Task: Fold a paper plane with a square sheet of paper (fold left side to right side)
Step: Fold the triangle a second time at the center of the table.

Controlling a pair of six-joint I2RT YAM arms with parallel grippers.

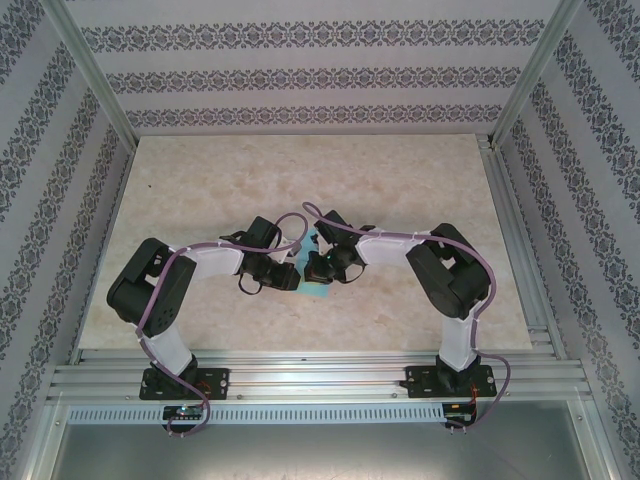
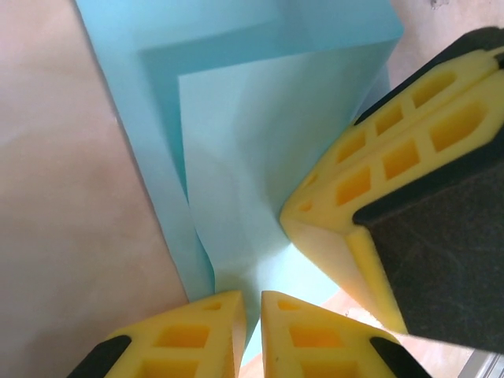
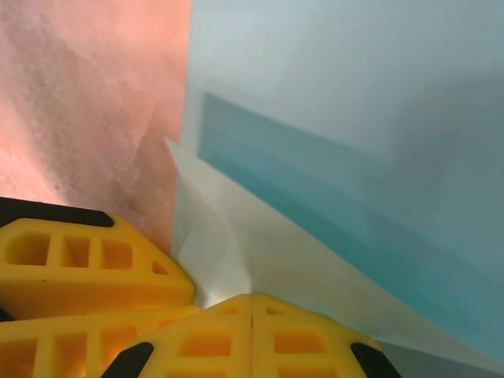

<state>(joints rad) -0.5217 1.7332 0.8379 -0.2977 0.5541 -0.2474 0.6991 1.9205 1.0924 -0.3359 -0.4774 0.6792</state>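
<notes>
Now the paper (image 2: 260, 142), partly folded with layers over each other, lies in the middle of the table (image 1: 200, 180), between both arms. The left pincer (image 2: 252, 298) is almost closed and seems to pinch a raised edge of the paper, probably to carry this flap over to the right. The right pincer (image 3: 252, 298) is fully closed, and its tips press the paper down, I think so that it does not slide.
</notes>
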